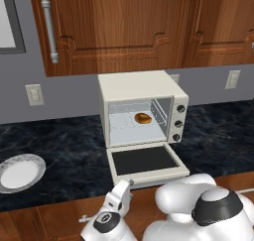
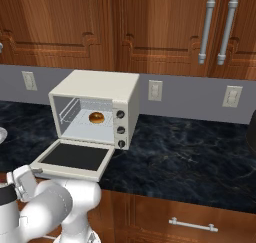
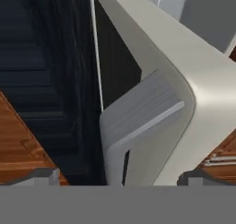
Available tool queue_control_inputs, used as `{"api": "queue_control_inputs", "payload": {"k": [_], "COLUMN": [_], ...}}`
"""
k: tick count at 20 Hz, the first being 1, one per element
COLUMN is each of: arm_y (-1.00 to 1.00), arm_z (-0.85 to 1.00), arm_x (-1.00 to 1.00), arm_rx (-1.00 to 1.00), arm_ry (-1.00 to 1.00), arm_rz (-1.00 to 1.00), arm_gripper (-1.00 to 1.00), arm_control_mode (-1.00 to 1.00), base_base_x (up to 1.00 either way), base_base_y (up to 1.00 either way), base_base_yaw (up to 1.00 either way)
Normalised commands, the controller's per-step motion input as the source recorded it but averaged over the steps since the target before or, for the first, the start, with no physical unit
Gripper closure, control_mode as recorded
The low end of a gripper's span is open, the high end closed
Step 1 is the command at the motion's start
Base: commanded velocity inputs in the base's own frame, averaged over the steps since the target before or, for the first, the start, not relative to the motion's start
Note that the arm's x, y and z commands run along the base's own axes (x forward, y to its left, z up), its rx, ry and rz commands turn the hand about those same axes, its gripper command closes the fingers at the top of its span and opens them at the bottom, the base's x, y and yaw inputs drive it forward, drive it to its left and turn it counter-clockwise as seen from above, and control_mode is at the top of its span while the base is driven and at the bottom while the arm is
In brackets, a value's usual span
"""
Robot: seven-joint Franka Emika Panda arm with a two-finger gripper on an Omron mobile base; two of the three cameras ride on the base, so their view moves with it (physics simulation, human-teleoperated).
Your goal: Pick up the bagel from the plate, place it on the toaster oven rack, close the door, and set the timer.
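Golden bagel on rack (door down); hand open.

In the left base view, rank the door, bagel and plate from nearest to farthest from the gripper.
1. The door, dropped open just ahead of the gripper.
2. The bagel, deep inside the oven on the rack.
3. The plate, far off to the left on the counter.
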Motion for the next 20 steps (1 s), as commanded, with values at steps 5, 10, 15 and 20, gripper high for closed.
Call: {"api": "queue_control_inputs", "payload": {"k": [5,10,15,20], "arm_y": [0.04,0.00,0.00,0.00], "arm_z": [0.00,0.13,0.36,0.33], "arm_x": [0.20,0.04,0.00,0.01], "arm_rx": [-0.04,-0.05,-0.06,-0.06], "arm_ry": [0.00,0.00,0.00,0.00], "arm_rz": [0.00,0.00,0.00,0.00], "arm_gripper": [-1.00,-1.00,-1.00,-1.00], "arm_control_mode": [-1.00,-1.00,-1.00,-1.00], "base_base_x": [0.00,0.00,0.00,0.00], "base_base_y": [0.00,0.00,0.00,0.00], "base_base_yaw": [0.00,0.00,0.00,0.00]}}
